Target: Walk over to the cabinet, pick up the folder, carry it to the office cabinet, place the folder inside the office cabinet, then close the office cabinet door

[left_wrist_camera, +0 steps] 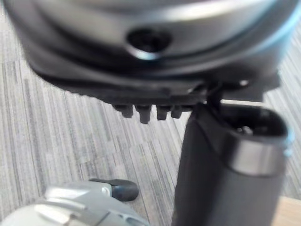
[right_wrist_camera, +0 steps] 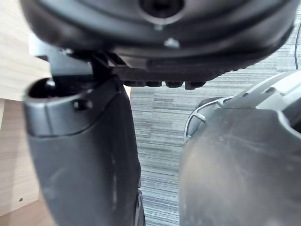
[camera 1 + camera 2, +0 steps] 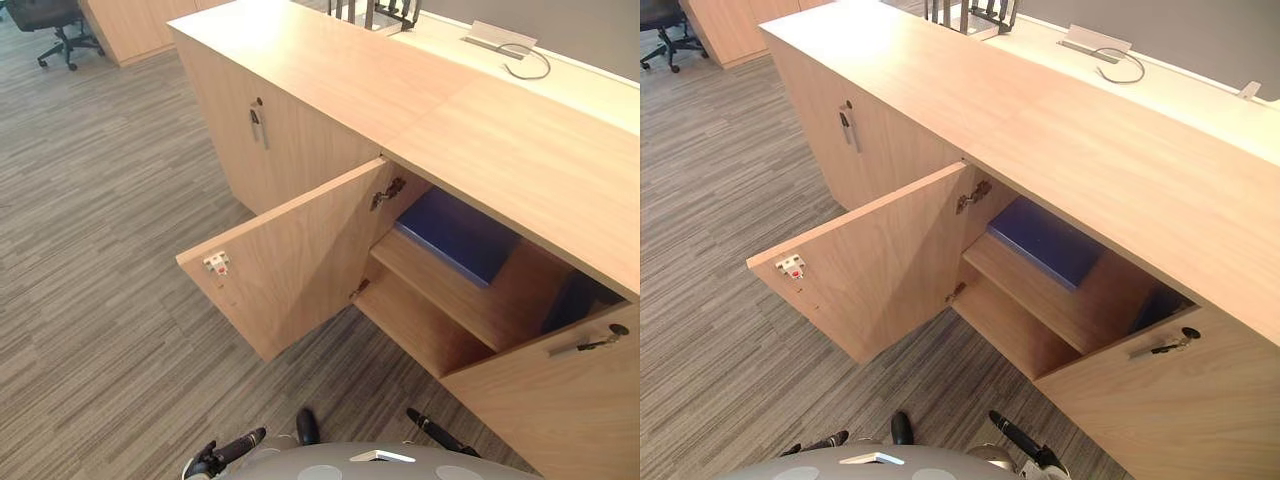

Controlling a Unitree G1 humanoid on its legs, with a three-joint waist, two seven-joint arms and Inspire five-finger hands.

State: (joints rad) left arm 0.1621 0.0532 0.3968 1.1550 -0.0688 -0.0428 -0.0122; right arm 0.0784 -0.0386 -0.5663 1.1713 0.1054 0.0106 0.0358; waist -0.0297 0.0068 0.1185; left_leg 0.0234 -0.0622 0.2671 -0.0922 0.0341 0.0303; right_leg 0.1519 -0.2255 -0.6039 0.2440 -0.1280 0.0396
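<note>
The cabinet (image 3: 330, 70) runs long and low, and one door (image 3: 290, 270) stands swung wide open from it on its hinges (image 3: 388, 192). Inside the cabinet, on the upper shelf (image 3: 440, 290), the blue folder (image 3: 455, 235) lies flat, set back under the cabinet top and toward the hinge side. Its near edge faces the opening. The lower bay of the cabinet looks bare. The next door (image 3: 560, 400) along the cabinet is shut or nearly so, with a key handle (image 3: 590, 345) on it.

The left hand (image 1: 221, 169) hangs low, well short of the cabinet, over the carpet (image 3: 100, 300); its fingers look loose and it holds nothing. The right hand (image 2: 80, 155) hangs likewise, fingers relaxed and empty, with the cabinet's wood beside it.

The folder looks thin, stiff and light, with a smooth cover that may slide in a loose hold. If it has to be lifted, the near edge is probably the place: thumb on top, fingers under, then draw it straight out along the shelf so it does not catch the cabinet top. A pinch at one corner would likely let it droop or twist.

With the folder already on the shelf, the step left may well be the door. It is a rigid board that should swing easily; a push with flat fingers near its free edge, by the latch (image 3: 216, 263), gives the most leverage.
</note>
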